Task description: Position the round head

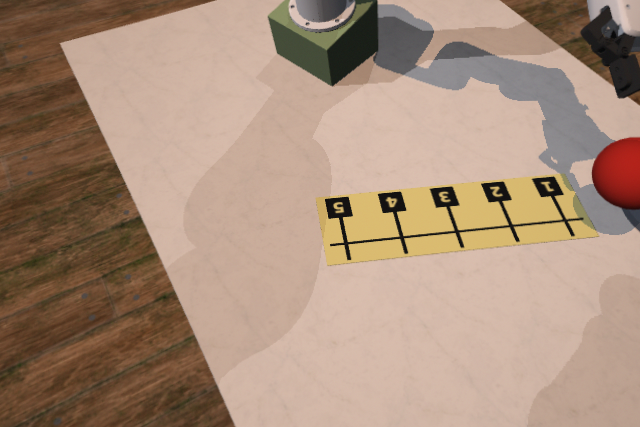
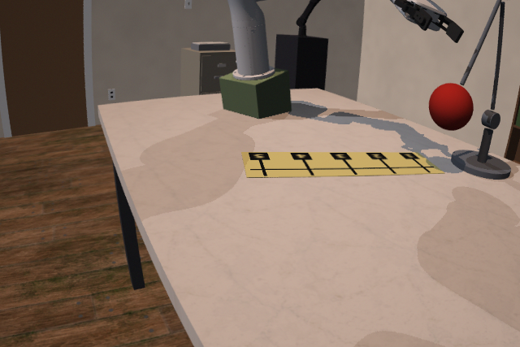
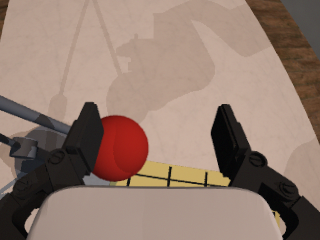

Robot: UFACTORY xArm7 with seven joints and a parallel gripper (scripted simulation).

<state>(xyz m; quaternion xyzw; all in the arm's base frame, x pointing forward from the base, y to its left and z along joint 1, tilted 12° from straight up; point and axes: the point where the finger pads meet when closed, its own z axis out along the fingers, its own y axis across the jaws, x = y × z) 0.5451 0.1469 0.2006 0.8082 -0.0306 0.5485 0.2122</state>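
The gripper (image 3: 159, 135) frames the lower picture, fingers wide and empty; the red head (image 3: 122, 148) sits lower left, above the yellow strip (image 3: 176, 175).

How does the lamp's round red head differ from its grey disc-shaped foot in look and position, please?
The round red head is a glossy ball, while the grey disc-shaped foot is flat and dull. The head hangs in the air above the bench, near the yellow strip's mark 1 end; the foot rests on the bench just past that end. Both belong to one lamp, and the open gripper touches neither.
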